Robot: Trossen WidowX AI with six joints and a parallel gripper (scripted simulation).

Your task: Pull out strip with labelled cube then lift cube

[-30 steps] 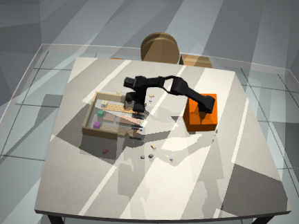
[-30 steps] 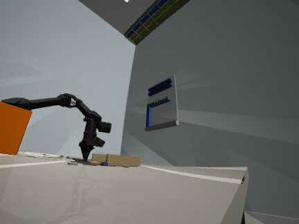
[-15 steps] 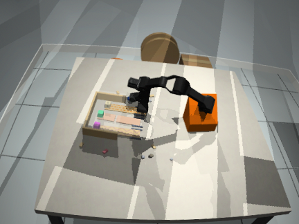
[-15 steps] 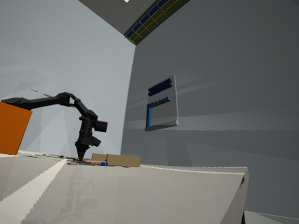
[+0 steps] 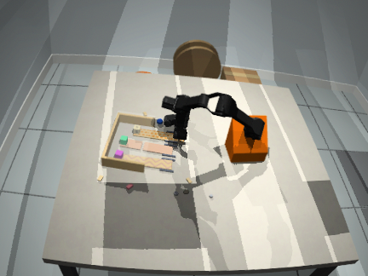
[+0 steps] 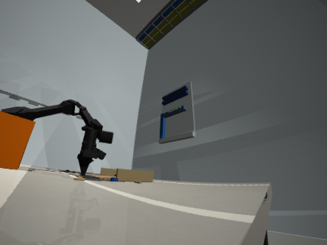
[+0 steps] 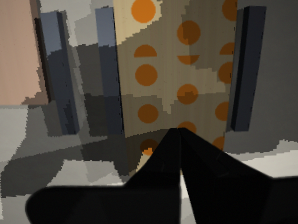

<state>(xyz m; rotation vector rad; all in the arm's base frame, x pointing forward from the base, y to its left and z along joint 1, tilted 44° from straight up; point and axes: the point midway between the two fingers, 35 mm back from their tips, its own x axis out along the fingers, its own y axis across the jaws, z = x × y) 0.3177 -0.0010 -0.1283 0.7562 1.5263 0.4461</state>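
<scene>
Shows gripper with fingers together, clamping nothing, at the dotted strip's outer end. Places the pale, seemingly labelled cube on its inner end, inside the tray. Looks thin, stiff, light; probably drags best from the outer end.

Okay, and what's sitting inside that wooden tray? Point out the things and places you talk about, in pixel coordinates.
Inside the tray [image 5: 123,166], a pale cube [image 5: 136,129], a green cube [image 5: 123,140] and a magenta cube [image 5: 118,154] sit at the far ends of strips reaching out the open side. Whatever lies directly beneath the cubes is covered.
</scene>
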